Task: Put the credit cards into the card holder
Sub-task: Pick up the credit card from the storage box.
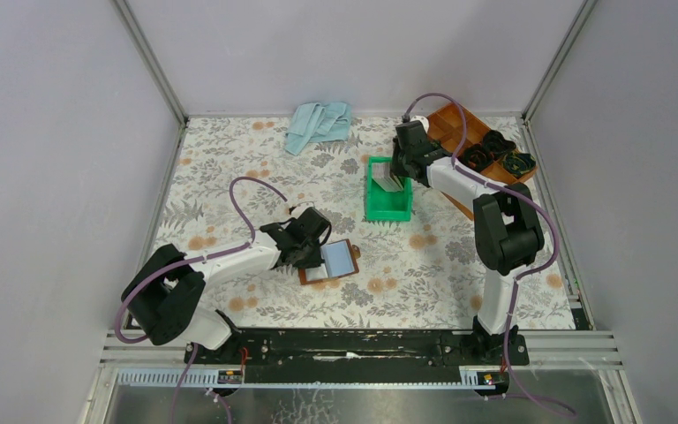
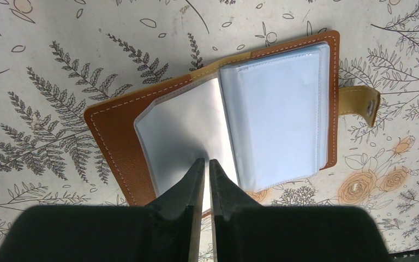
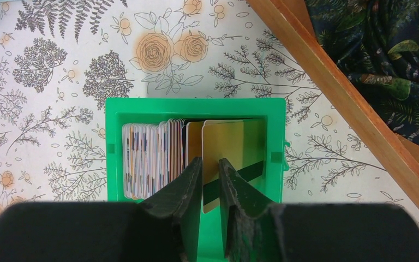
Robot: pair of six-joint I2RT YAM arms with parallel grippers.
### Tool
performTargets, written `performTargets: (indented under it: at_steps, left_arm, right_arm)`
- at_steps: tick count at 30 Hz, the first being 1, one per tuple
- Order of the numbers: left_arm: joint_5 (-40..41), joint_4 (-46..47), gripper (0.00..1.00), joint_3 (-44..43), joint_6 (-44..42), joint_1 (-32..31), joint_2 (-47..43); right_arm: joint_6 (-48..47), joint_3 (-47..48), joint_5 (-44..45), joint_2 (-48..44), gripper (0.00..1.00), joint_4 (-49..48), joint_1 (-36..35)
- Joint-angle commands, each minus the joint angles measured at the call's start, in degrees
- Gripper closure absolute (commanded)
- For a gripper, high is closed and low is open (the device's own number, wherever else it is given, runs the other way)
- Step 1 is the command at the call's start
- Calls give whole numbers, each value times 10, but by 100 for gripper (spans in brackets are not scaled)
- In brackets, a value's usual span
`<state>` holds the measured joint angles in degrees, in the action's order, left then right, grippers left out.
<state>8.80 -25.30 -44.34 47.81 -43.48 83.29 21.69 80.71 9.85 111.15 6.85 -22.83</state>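
The brown leather card holder (image 2: 117,136) lies open on the floral mat, its snap tab (image 2: 360,102) to the right. A stack of bluish clear sleeves is on its right side. My left gripper (image 2: 207,162) is shut, its tips on the left clear sleeve, with nothing between them. Several credit cards (image 3: 147,158) stand on edge in the green bin (image 3: 196,103). A gold-tan card with a dark stripe (image 3: 226,144) stands apart from them. My right gripper (image 3: 211,161) is open astride that card's near edge. In the top view, the holder (image 1: 340,261) lies front centre.
An orange-brown wooden tray (image 1: 459,124) with dark patterned items stands at the back right, close behind the right arm. A teal cloth (image 1: 318,124) lies at the back centre. The green bin (image 1: 388,210) sits mid-table. Grey walls close three sides.
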Motion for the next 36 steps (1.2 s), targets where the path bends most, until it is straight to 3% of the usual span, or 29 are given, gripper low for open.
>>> performTargets:
  at_steps: [1,36]
  left_arm:
    - [1,23,86,4,-8,-4,-7]
    - [0,22,86,4,-7,-5,-6]
  right_arm:
    - [4,0,-4,-34,77,-10,1]
    - [5,-2,-5,-43,75,-10,4]
